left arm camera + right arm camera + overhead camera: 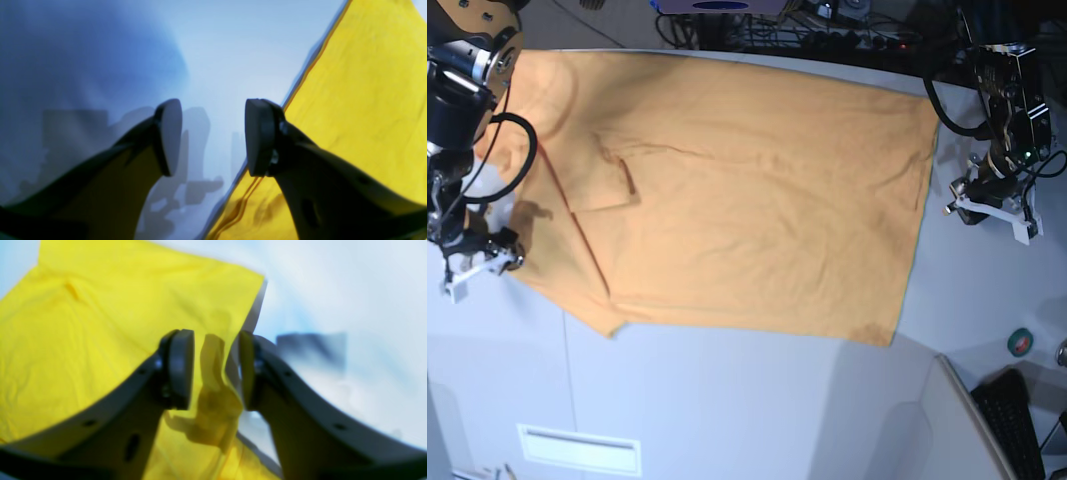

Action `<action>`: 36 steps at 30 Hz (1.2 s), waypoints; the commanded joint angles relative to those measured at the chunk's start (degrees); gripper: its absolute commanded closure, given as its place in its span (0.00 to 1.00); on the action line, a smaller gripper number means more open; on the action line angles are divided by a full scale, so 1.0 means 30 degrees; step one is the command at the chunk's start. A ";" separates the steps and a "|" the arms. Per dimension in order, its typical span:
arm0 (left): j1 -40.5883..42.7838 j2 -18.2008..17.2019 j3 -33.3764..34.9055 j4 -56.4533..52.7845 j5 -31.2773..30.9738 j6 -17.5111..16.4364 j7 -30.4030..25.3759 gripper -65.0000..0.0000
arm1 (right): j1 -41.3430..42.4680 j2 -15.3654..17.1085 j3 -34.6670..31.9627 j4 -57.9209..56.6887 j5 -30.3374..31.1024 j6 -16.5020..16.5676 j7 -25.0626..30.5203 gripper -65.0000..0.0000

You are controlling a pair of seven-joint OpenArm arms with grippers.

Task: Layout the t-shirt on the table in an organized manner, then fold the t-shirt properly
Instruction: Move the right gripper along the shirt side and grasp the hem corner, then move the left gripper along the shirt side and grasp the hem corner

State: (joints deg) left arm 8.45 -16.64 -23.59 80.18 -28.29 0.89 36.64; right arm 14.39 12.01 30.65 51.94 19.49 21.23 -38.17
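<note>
T-shirt point(747, 210) lies spread flat on the tabletop point(757, 410), left gripper point(213, 136) and right gripper point(215, 368) both open holding nothing, so layout looks done and folding's next, I'd guess.

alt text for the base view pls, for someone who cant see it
An orange-yellow t-shirt lies spread nearly flat across a pale grey table, with a few wrinkles and one sleeve folded in. The left hand sits just off its right edge, the right hand at its left edge; neither holds the cloth.
</note>
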 commanded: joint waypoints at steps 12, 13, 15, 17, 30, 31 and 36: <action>-0.0017 -0.0445 -0.0150 0.0276 0.0010 -0.0046 -0.0302 0.55 | 0.0814 0.0817 -0.0006 -0.2003 0.0201 0.0058 0.1193 0.66; -0.0017 -0.0474 -0.0033 0.0247 0.0010 -0.0046 -0.0302 0.55 | 0.0814 0.0788 -0.0006 -0.2003 0.0201 0.0116 0.1193 0.73; -0.0164 -0.0620 0.0202 0.0218 0.0039 -0.0046 -0.0302 0.52 | 0.0814 0.0729 -0.0006 -0.2003 0.0201 0.0175 0.1193 0.94; -0.0428 -0.1001 0.1198 -0.0075 0.0479 -0.0046 -0.0302 0.52 | 0.0873 0.0700 0.0082 -0.2003 0.0201 0.0087 0.1135 1.00; -0.8076 -0.1119 0.3484 -0.9218 0.0655 -0.1716 -0.0332 0.13 | 0.1049 0.0641 0.0024 -0.1886 0.0259 0.0175 0.0578 1.00; -0.8545 -0.1119 0.4129 -0.9892 0.0655 -0.2097 -0.0361 0.13 | 0.1049 0.0641 0.0024 -0.1856 0.0259 0.0204 0.0578 1.00; -1.0157 -0.0972 0.5389 -1.2119 0.0684 -0.2273 -0.0449 0.13 | 0.1049 0.0641 -0.0006 -0.1856 0.0259 0.0204 0.0607 1.00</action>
State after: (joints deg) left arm -20.64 -18.39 -7.20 43.33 -26.20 -6.17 34.94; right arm 16.19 13.04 30.63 45.32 19.46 21.45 -37.12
